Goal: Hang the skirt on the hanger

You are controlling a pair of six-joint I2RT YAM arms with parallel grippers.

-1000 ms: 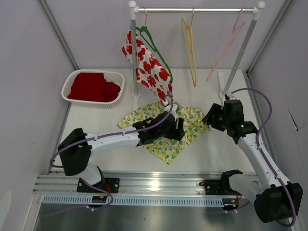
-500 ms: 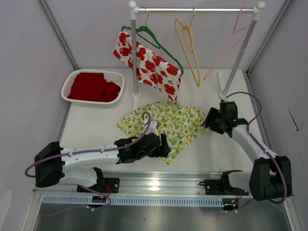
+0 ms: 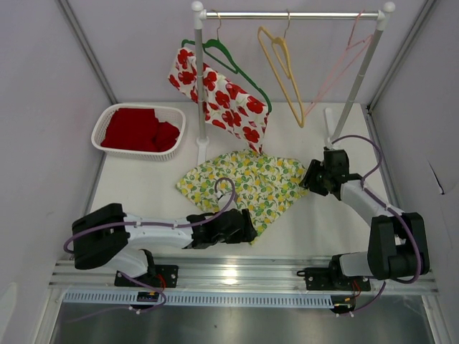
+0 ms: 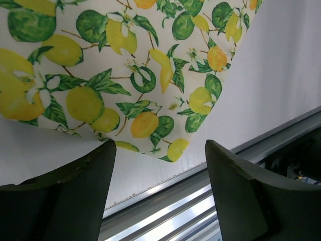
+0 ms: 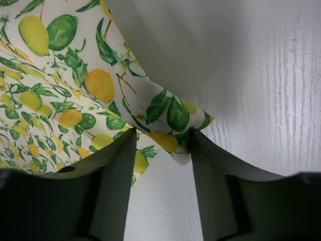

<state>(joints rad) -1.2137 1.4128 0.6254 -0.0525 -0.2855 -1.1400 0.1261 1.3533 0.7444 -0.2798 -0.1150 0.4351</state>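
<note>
Lemon-printed fabric, the skirt (image 3: pixel 244 183) lies spread flat on the white table (image 3: pixel 143 190), between the two grippers. Left gripper (image 4: pixel 160 150) hovers low at its near corner, fingers spread wide with nothing between them; the hem lies just ahead of the tips. Right gripper (image 5: pixel 163 138) stands at the skirt's right corner, fingers partly apart and straddling that corner, bare table showing in the gap. Well beyond both grippers, a yellow hanger (image 3: pixel 298 115) hangs on the rail (image 3: pixel 294 14).

White table (image 3: pixel 136 190) between pale grey walls (image 3: pixel 43 107); aluminium rail (image 3: pixel 237 272) along its near edge; soft even light
</note>
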